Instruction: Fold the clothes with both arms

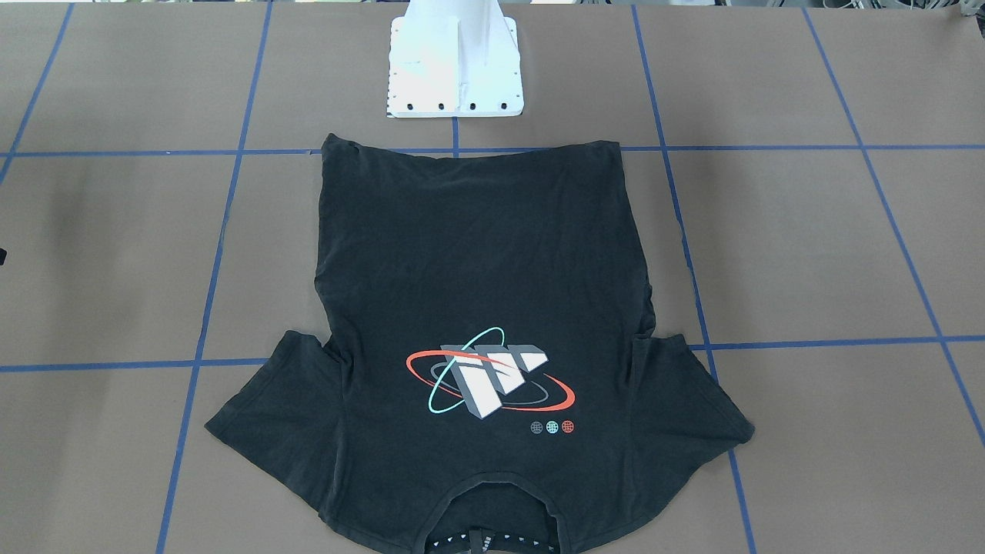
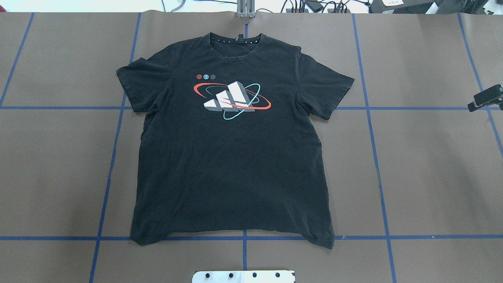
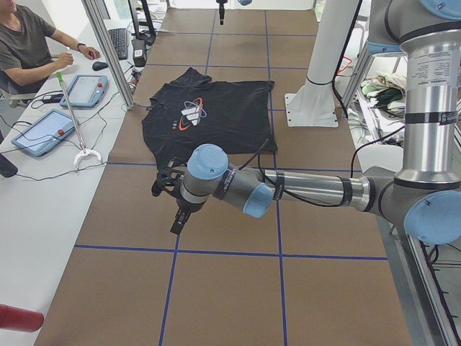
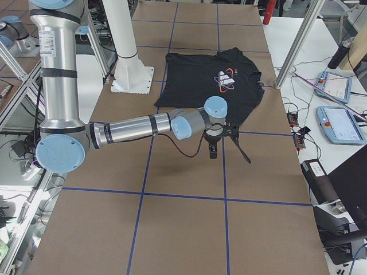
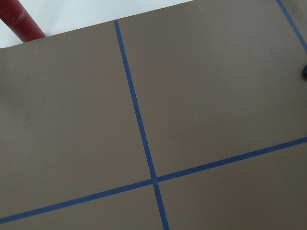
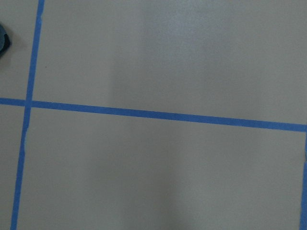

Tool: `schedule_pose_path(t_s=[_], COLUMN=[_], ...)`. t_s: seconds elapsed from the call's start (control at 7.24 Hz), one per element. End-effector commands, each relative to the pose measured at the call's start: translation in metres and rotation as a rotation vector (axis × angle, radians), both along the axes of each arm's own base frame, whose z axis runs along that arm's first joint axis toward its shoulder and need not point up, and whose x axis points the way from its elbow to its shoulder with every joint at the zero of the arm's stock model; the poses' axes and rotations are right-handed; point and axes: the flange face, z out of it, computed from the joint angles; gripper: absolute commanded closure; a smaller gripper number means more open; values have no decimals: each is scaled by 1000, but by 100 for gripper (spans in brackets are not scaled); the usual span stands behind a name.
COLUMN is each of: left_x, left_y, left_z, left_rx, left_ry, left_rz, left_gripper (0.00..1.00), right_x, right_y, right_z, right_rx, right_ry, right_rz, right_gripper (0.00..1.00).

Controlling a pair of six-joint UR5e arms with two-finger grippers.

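Note:
The clothes are one black T-shirt (image 2: 232, 157) lying flat in the middle of the table, print side up, collar away from the robot's base. The front-facing view shows the same T-shirt (image 1: 477, 269). My left gripper (image 3: 167, 209) hovers over bare table off the shirt's sleeve side, apart from the cloth; I cannot tell whether it is open or shut. On the opposite side my right gripper (image 4: 229, 153) hangs with its fingers spread and nothing between them. Only a black edge of the right gripper (image 2: 487, 98) enters the overhead view. Both wrist views show brown table and blue tape, and the left one also a red cylinder.
The white pedestal base (image 1: 454, 69) stands just behind the shirt's hem. Blue tape lines (image 2: 243, 237) grid the brown table. A seated person (image 3: 29, 43) and tablets (image 3: 43, 133) are at a side desk. A red cylinder (image 5: 21, 19) lies past the table edge.

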Motion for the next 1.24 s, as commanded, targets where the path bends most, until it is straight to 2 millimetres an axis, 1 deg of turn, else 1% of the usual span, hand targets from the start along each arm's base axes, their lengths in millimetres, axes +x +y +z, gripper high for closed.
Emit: schedule_pose_path(t_s=[0.0,0.14,0.28,0.41,0.55,0.69,0.83,0.97,1.11], left_x=[1,1,2,3,5,29,33,34,34], left_y=[17,20,21,16,15,13,14,13,12], left_z=[-12,9,9,6,4,2,4,16,10], left_rx=[17,-15,-2,4,8,3,-1,-20,-10], left_ry=[-7,0,0,2,10,47,47,48,48], left_rz=[-2,4,7,1,7,73,83,84,85], left_gripper=[0,0,0,0,0,0,0,0,0], right_x=[0,1,0,0,0,-8,-29,-55,-101], right_y=[6,8,6,8,8,10,12,4,-14], right_z=[4,8,10,11,7,6,5,-7,-38], right_rx=[-11,-16,-23,-18,-11,-11,-9,5,-34], right_ry=[-8,-3,0,5,8,1,2,-4,-13], right_rz=[-6,-6,-6,-5,-3,-21,-63,-97,-69], right_gripper=[0,0,0,0,0,0,0,0,0])
